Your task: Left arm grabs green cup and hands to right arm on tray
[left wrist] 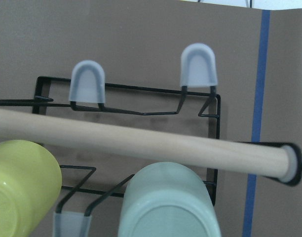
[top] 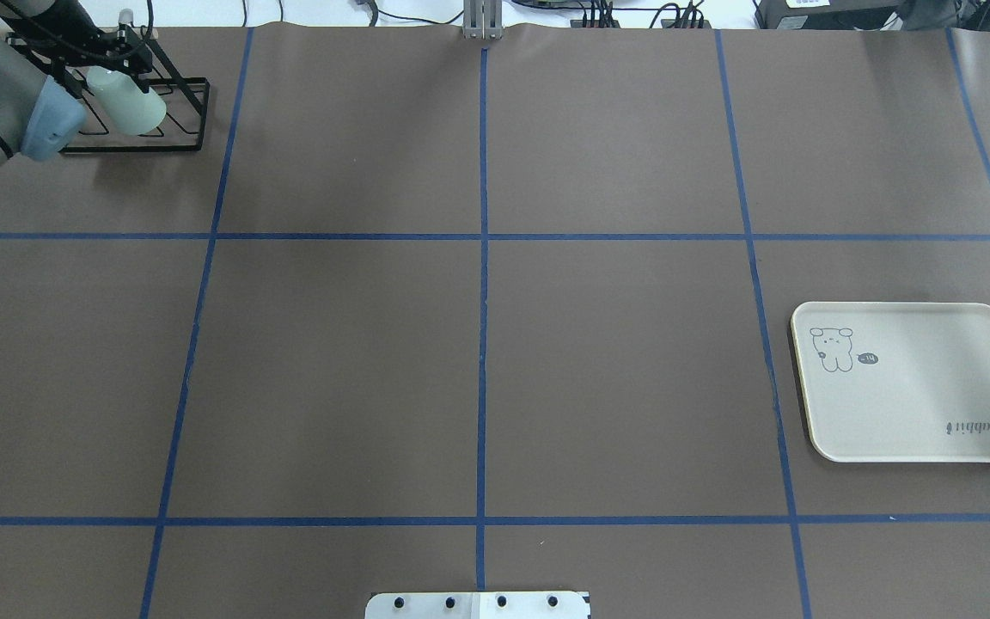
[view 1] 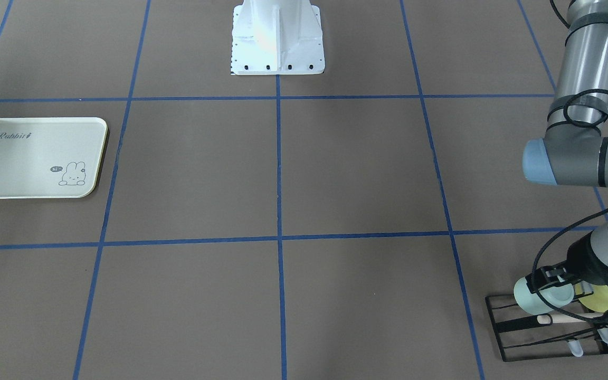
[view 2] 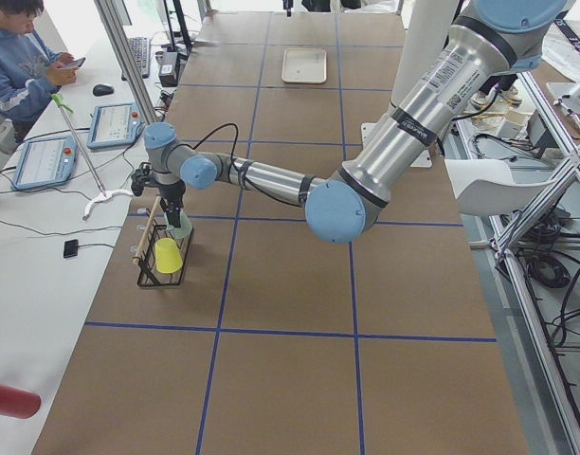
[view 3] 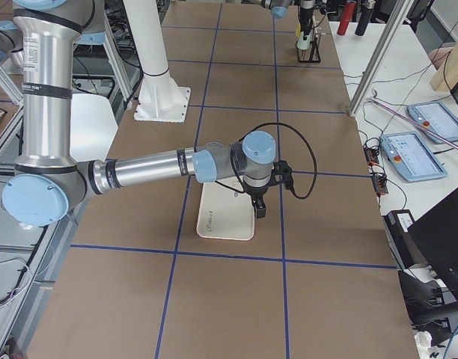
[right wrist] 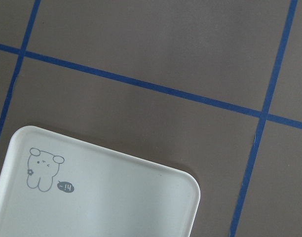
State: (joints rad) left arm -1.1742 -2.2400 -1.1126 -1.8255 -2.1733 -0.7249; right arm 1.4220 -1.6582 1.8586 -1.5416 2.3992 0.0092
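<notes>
On a brown table, the left gripper is pointed down at the green cup in a rack, the right gripper over the tray; the left gripper is wide open, but the right one's finger opening cannot be told.

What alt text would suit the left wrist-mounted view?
A pale mint-green plastic cup sits in a black wire rack beside a yellow-green plastic cup, with a round wooden rod crossing the picture above them. Behind is a brown table with a blue tape line.

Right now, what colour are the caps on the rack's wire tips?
Pale blue-grey caps on the black rack; clearest in the left wrist view.
</notes>
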